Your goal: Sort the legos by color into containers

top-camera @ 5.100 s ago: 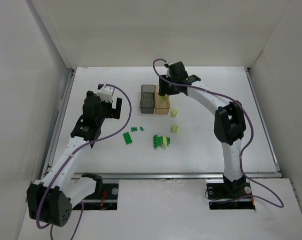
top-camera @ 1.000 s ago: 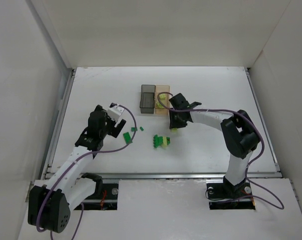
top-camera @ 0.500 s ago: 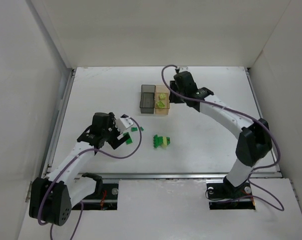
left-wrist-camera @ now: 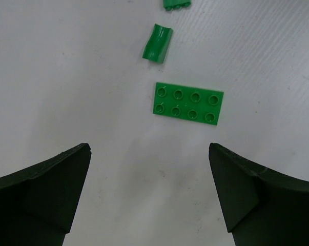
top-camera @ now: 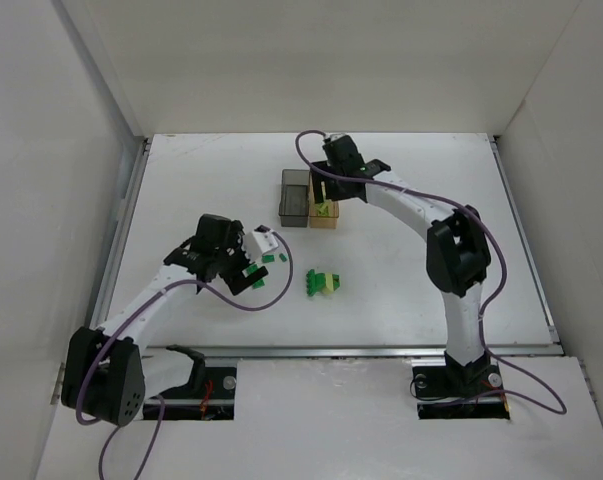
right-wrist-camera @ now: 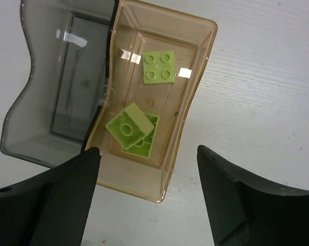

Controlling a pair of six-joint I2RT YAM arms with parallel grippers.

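top cam: grey bin [top-camera: 295, 197] and tan bin [top-camera: 317, 222] touching; mixed brick pile [top-camera: 323, 283] loose nearby.
left wrist: left gripper [left-wrist-camera: 149, 151] spread wide, holding nothing, green plate [left-wrist-camera: 188, 103] lying flat just ahead.
right wrist: right gripper [right-wrist-camera: 148, 149] wide too, nothing in it, above tan bin with three yellow-green bricks [right-wrist-camera: 159, 66] inside.

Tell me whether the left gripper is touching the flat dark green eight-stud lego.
Apart. The left wrist view shows the left gripper open, with bare table between both fingers and the flat green lego lying ahead of them.
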